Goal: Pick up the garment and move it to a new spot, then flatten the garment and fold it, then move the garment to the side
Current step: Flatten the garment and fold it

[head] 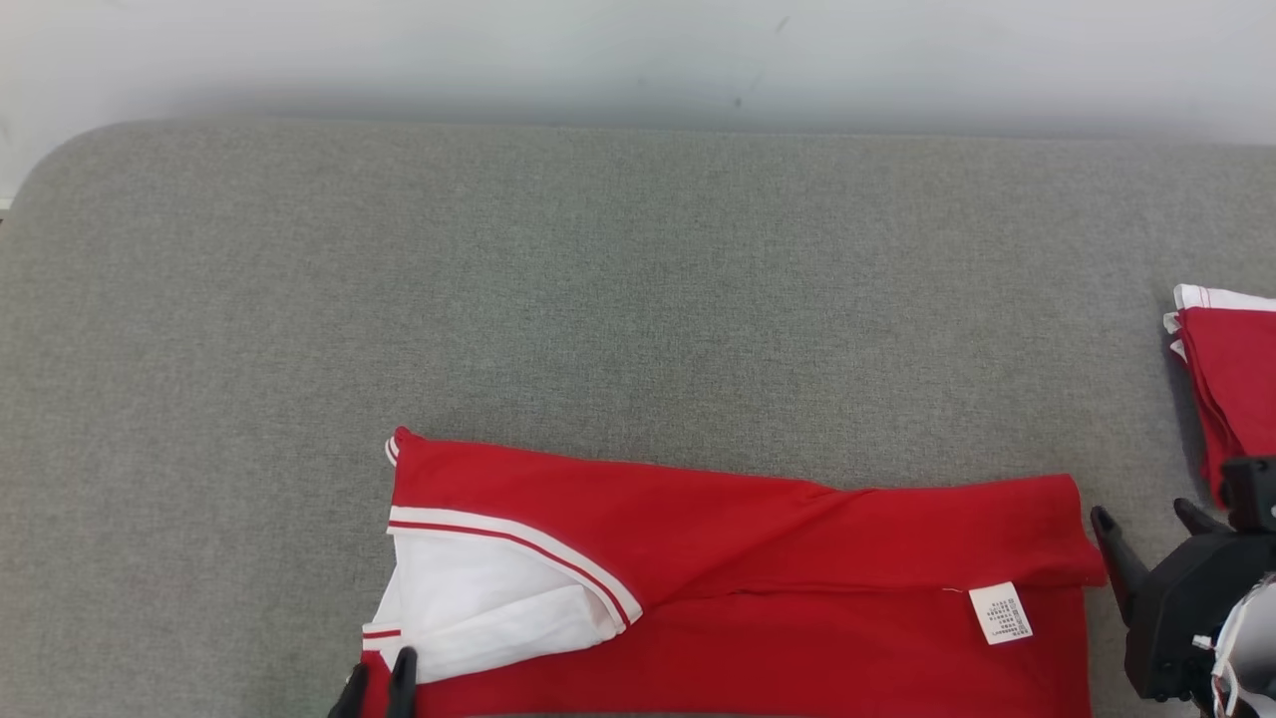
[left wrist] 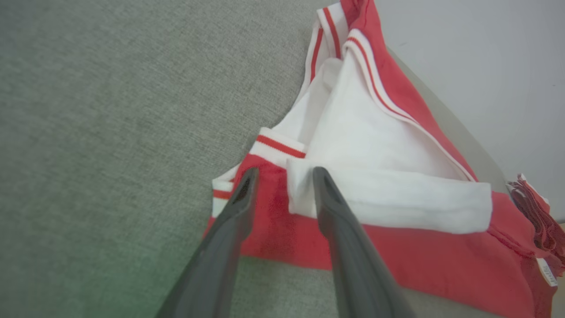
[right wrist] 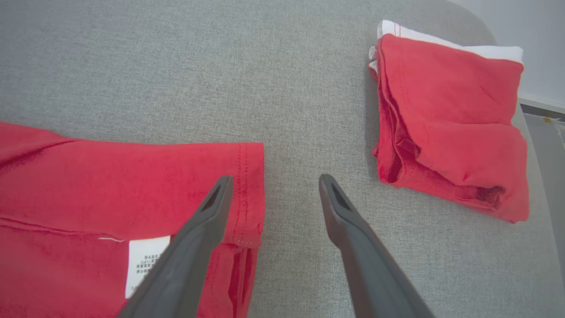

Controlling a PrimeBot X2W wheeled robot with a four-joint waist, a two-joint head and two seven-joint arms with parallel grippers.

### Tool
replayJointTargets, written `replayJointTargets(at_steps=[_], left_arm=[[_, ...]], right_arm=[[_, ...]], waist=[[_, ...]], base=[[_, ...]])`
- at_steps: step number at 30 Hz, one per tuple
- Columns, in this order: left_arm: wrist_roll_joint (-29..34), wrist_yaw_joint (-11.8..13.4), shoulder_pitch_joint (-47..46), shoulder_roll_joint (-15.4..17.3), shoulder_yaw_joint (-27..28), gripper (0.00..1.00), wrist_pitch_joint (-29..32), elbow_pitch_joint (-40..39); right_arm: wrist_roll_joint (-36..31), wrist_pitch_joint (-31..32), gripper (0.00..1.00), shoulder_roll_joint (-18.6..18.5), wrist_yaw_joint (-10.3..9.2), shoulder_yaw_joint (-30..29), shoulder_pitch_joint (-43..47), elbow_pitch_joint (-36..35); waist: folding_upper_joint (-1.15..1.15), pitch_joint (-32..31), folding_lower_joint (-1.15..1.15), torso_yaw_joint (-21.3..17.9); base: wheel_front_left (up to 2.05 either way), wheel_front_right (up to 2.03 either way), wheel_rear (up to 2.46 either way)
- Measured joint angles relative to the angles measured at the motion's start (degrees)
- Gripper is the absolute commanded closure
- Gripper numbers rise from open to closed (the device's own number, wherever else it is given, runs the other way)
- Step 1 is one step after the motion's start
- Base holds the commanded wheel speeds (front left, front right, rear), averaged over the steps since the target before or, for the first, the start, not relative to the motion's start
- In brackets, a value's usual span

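Left claw (left wrist: 284, 172) and right claw (right wrist: 276, 179) hang open and empty at the ends of the garment (head: 797, 558) (fold looks half done); next, pinch both ends.

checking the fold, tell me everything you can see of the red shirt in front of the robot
The shirt is red soft-looking knit with a white panel and white, red-striped trim. It lies flat on the grey pad, folded into a long band, a white care label showing near its right end. The open left gripper is at its left end, the open right gripper at its hemmed right end; contact is unclear.
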Motion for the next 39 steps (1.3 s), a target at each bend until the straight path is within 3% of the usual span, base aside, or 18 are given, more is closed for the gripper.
replayJointTargets(at_steps=[5,9,14,18,26,34,39], left_arm=[[4.5,0.5,-0.1,0.6,2.0,0.0,-0.7,0.4],[11.8,0.4,-0.1,-0.1,8.7,0.0,-0.8,-5.0],[23.0,-1.7,0.9,-4.5,17.5,0.0,-0.9,-14.8],[27.9,-2.7,2.5,-7.2,21.0,0.0,-0.9,-18.5],[31.0,-3.2,2.9,-7.9,22.1,0.0,-0.9,-19.9],[30.9,-3.4,3.7,-8.0,20.0,0.0,-0.9,-18.8],[30.3,-3.4,3.7,-8.0,18.7,0.0,-0.9,-18.3]], right_arm=[[0.1,-3.9,0.0,3.7,0.0,-2.4,0.6,-1.8],[2.0,-8.5,0.0,7.5,0.0,-3.6,2.8,-3.0],[4.6,-15.1,0.0,10.9,0.0,-5.6,5.0,-0.3],[5.0,-17.7,0.0,11.7,0.0,-4.6,5.1,4.9],[4.6,-18.2,0.0,11.8,0.0,-6.4,3.0,17.4],[3.9,-20.1,0.0,11.8,0.0,-5.9,-1.5,23.1],[1.6,-16.3,0.0,11.8,0.0,-6.4,-2.5,26.9]], waist=[[0.0,-1.0,0.0,0.5],[0.0,-2.2,0.0,1.0],[0.0,-4.1,0.0,1.3],[0.0,-5.5,-0.01,1.0],[0.0,-7.2,-0.01,-0.1],[0.0,-6.7,0.0,0.2],[0.0,-6.3,0.0,0.8]], base=[[0.0,0.0,0.0],[0.0,0.0,0.0],[0.0,0.0,0.0],[0.0,0.0,0.0],[0.0,0.0,0.0],[0.0,0.0,0.0],[0.0,0.0,0.0]])
